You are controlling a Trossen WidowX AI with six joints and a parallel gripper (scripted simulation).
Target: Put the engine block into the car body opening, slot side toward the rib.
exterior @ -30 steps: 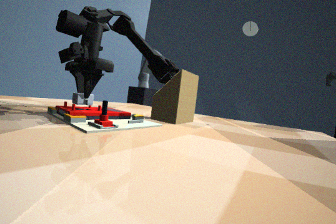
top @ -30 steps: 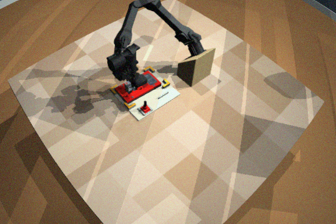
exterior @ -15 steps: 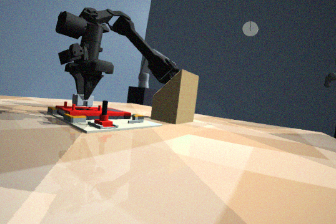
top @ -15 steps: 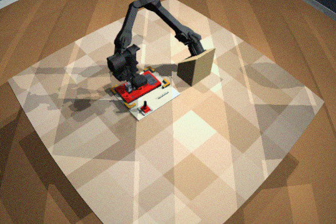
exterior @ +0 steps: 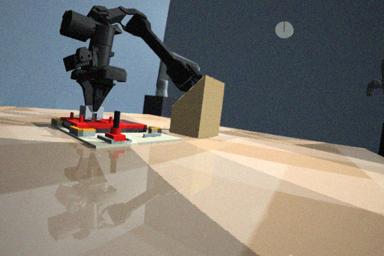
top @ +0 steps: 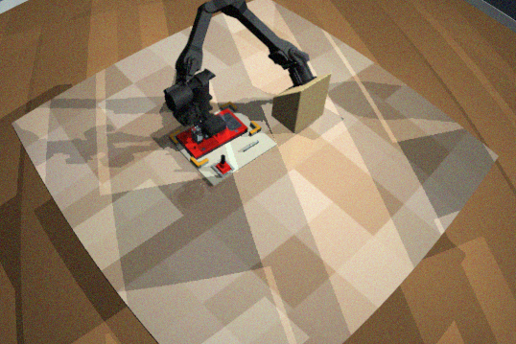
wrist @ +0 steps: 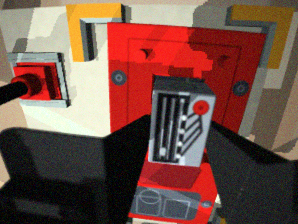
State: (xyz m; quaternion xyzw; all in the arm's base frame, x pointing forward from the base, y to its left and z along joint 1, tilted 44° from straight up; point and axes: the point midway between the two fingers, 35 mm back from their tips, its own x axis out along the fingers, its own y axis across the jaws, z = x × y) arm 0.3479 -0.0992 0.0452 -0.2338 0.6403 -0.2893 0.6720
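Note:
The red car body (top: 213,143) (exterior: 132,125) (wrist: 120,50) lies flat on the pale board. My gripper (top: 203,129) (exterior: 94,110) (wrist: 178,124) is shut on the grey engine block (top: 197,135) (exterior: 86,111) (wrist: 194,156), over the middle of the body. In the wrist view the block's top shows dark slots on the left and a red round mark on the upper right. In the exterior view most of the block stands above the red top. Its lower edge, the opening and the rib are hidden, so I cannot tell whether it has entered the opening.
Yellow-topped corner brackets (top: 199,162) (exterior: 83,130) (wrist: 75,30) surround the body. A red piece with a black post (top: 222,166) (exterior: 115,135) (wrist: 50,82) stands in a grey frame beside it on the pale board (exterior: 153,139) (wrist: 90,117). A tan wedge (top: 314,103) (exterior: 210,110) stands at the arm's base.

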